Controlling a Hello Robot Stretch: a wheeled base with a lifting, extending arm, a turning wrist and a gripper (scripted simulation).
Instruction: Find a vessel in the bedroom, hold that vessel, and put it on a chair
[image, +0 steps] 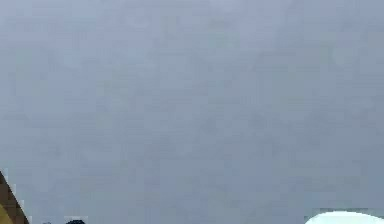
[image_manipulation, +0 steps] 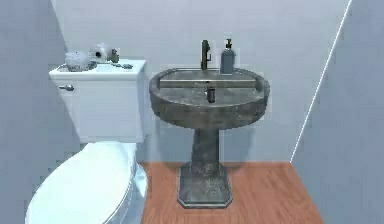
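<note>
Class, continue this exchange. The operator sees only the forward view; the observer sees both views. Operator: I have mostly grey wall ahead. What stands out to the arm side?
Observer: A white toilet stands against the wall.
Operator: Anything beside it?
Observer: A dark pedestal sink, toward the arm side view's right of it.
Operator: Any vessel on it?
Observer: A soap dispenser stands on its back rim, beside the faucet.

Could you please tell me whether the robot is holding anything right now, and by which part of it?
It cannot be told from these pictures. The arm side view takes in a white ceramic toilet and a grey stone pedestal sink.
</note>
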